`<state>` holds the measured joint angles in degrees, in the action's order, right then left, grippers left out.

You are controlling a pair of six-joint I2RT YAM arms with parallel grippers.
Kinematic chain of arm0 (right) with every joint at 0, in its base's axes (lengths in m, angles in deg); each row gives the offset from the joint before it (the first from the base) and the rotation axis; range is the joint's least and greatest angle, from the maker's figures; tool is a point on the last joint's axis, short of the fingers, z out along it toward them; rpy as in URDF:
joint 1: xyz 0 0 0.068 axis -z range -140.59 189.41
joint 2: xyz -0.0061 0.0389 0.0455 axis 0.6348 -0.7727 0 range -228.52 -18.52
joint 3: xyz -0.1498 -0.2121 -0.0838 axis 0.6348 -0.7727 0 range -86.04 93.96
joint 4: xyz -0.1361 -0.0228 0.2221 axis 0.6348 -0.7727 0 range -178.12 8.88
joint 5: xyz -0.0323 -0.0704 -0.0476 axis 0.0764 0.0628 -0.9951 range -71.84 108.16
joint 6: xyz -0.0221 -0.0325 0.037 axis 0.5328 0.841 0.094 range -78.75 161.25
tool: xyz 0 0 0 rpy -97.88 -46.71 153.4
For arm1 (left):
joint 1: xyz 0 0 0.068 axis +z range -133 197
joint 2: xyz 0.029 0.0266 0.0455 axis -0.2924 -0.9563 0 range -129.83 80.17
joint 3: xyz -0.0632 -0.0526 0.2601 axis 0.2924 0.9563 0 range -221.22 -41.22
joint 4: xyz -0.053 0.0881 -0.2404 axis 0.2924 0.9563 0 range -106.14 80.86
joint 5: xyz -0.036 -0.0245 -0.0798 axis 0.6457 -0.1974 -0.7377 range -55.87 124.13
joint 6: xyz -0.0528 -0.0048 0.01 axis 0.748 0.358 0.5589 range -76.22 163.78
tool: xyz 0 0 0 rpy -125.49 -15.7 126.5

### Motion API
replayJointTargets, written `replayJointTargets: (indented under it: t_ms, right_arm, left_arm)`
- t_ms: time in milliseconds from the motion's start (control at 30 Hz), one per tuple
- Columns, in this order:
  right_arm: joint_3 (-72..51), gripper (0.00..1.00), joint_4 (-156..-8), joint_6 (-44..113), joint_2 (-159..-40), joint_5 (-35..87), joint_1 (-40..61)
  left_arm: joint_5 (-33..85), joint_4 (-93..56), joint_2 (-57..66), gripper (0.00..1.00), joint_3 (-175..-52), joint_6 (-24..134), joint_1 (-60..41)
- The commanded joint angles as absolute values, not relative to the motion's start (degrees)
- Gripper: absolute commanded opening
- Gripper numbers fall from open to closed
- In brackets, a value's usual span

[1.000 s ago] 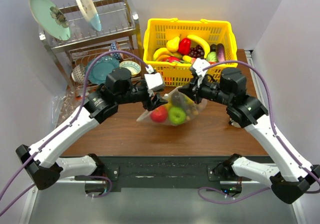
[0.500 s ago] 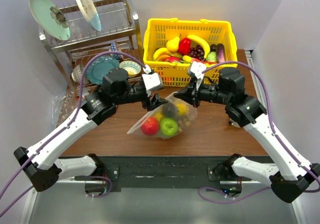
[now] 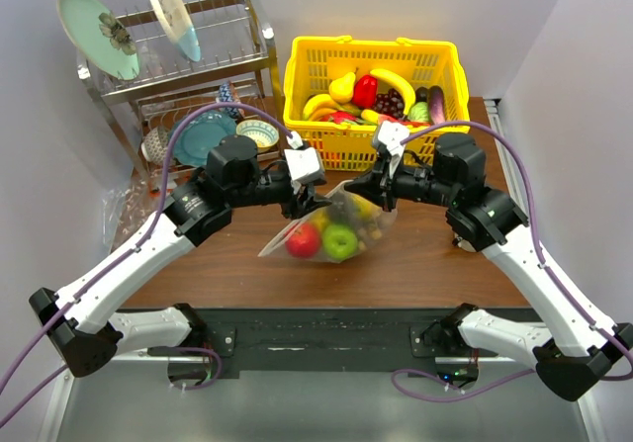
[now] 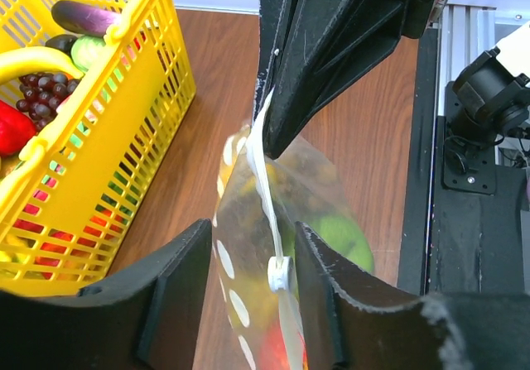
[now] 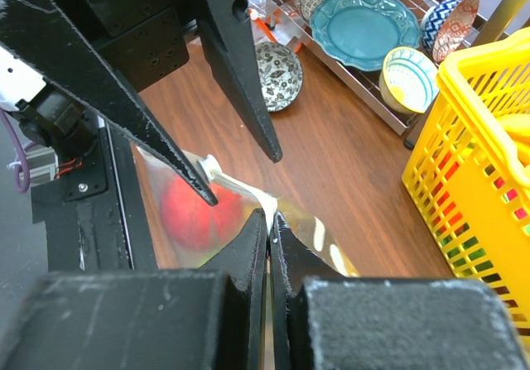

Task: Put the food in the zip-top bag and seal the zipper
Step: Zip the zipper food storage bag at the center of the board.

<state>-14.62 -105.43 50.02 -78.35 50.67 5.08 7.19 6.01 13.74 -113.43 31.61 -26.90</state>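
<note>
Brown wooden bench point(image 3: 425, 254), walls close on both sides. Yellow plastic basket point(image 3: 316, 76) at the rear, metal dish rack point(image 3: 198, 76) rear-left. Clear plastic zip-top bag point(image 3: 326, 234) hangs from the right claw above mid-bench, holding the red round fruit point(image 3: 303, 241) and green apple ball point(image 3: 339, 241). Right claw point(image 5: 270, 221) is clenched on the bag's mouth. Left claw point(image 4: 248, 237) is released, straddling the zipper strip point(image 4: 267, 188). Open wood front-right.

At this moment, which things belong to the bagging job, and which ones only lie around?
Job: zip-top bag; its zipper; red fruit and green apple inside; right gripper, shut on the bag's edge; left gripper, open, zipper between its fingers.

Lying about: yellow basket with bananas; dish rack; teal plate; patterned bowl.
</note>
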Motion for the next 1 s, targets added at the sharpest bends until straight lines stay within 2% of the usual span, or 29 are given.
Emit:
replayJointTargets:
  t_ms: [0, 100, 233, 367, 533, 700, 967]
  right_arm:
    - [-14.3, 0.0, -100.6, 49.9, -76.6, 50.2, 5.0]
    - [-14.2, 0.0, -100.9, 50.0, -76.5, 49.8, 5.1]
    - [-14.4, 0.0, -101.0, 50.1, -76.3, 49.7, 5.1]
    - [-14.5, 0.0, -100.9, 50.2, -76.3, 48.9, 5.1]
    - [-14.2, 0.0, -101.4, 49.8, -76.4, 44.7, 5.1]
    - [-14.4, 0.0, -101.1, 48.1, -76.3, 32.4, 5.0]
    - [-14.7, 0.0, -100.7, 46.8, -75.0, 15.1, 5.1]
  left_arm:
    - [6.0, 5.9, 13.5, 0.51, -112.9, 31.1, -26.9]
    - [6.5, 6.1, 13.6, 0.5, -112.6, 31.5, -26.9]
    - [7.1, 6.3, 13.5, 0.36, -112.5, 32.0, -26.9]
    - [7.1, 6.7, 13.5, 0.33, -112.5, 32.2, -26.9]
    - [7.5, 6.8, 13.5, 0.07, -112.4, 32.3, -26.9]
    - [7.9, 6.6, 13.6, 0.02, -111.8, 32.5, -26.9]
    - [8.2, 6.6, 13.8, 0.0, -111.3, 32.7, -26.9]
